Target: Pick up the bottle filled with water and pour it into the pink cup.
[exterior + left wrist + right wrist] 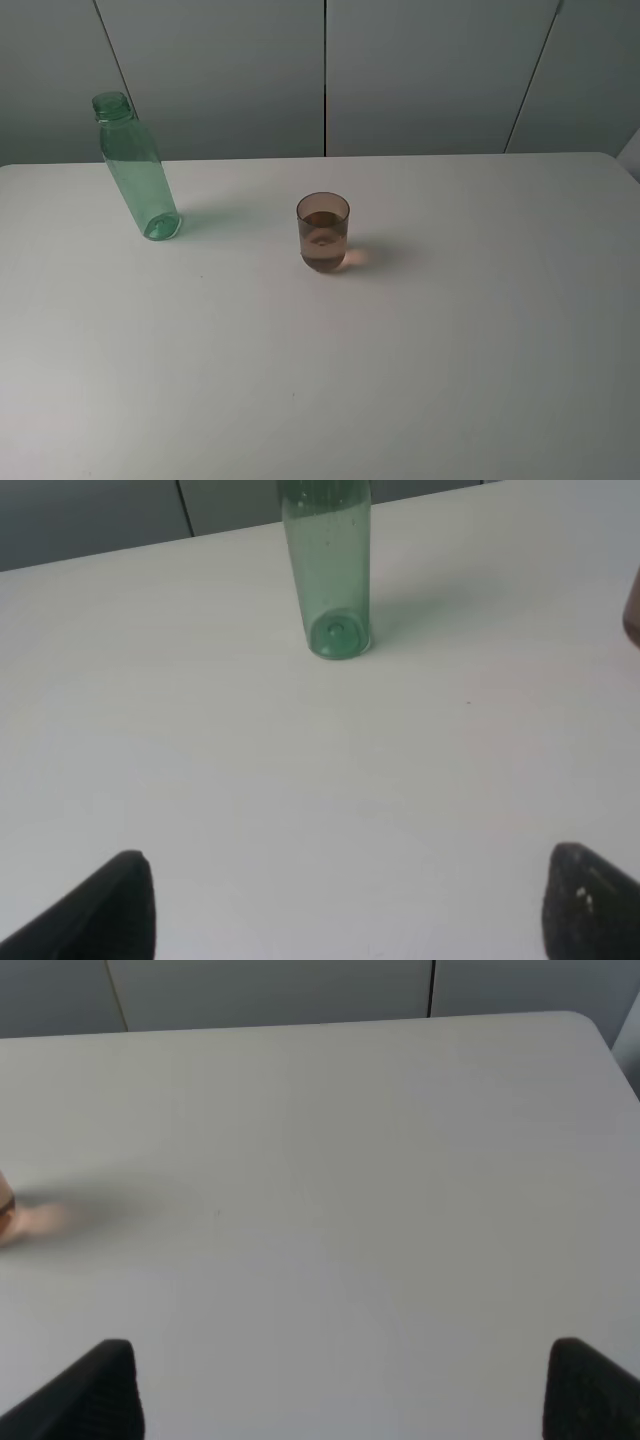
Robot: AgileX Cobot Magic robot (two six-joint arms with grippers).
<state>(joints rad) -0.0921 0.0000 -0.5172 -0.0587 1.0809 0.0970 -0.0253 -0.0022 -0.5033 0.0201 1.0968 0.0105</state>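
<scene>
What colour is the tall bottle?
The tall transparent plastic bottle is green, clearest in the exterior high view.

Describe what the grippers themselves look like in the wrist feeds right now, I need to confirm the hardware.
Only fingertips show. The left gripper has two dark, near-black fingers with rounded tips and a matte finish; one carries small pale specks. The right gripper looks the same: dark rounded fingers. No cables, markings or arm links are visible in any view.

High overview, two low table-facing wrists
</scene>
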